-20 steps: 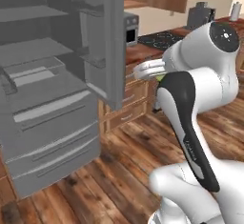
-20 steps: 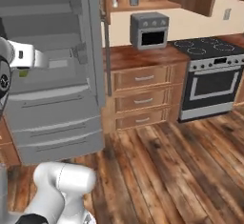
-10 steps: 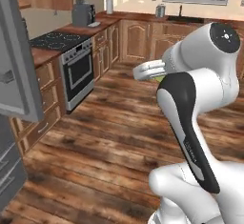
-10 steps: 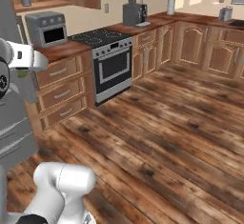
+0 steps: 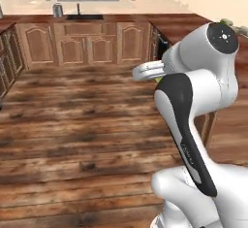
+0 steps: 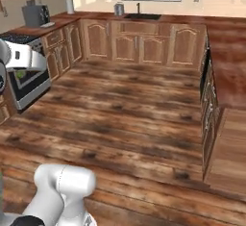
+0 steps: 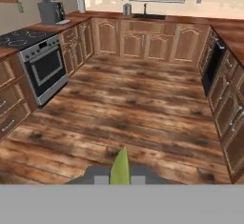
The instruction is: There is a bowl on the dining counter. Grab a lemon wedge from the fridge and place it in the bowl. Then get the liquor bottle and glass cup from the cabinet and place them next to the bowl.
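Note:
My gripper point(image 7: 119, 178) is shut on the lemon wedge point(image 7: 120, 165), a thin yellow-green sliver standing up between the fingertips. In the left base view the white hand point(image 5: 147, 71) is held out level to the left of the arm, and a bit of the lemon wedge point(image 5: 158, 79) peeks out beneath it. In the right base view the lemon wedge point(image 6: 20, 74) hangs under the hand at the left edge. A small olive shape point(image 5: 225, 22) shows past the arm's upper joint; whether it is the bowl I cannot tell. The fridge, cabinet, liquor bottle and glass cup are out of view.
Open wooden floor point(image 7: 133, 108) stretches ahead to a wall of wooden cabinets with a sink point(image 7: 145, 15) under a window. A steel stove point(image 7: 44, 68) and a coffee machine point(image 7: 50, 12) stand on the left. A reddish-brown counter point(image 6: 229, 52) runs along the right.
The whole picture has swung: the base turned away from the open fridge, past the stove, to face the sink wall. The arm keeps its pose with the wedge still held.

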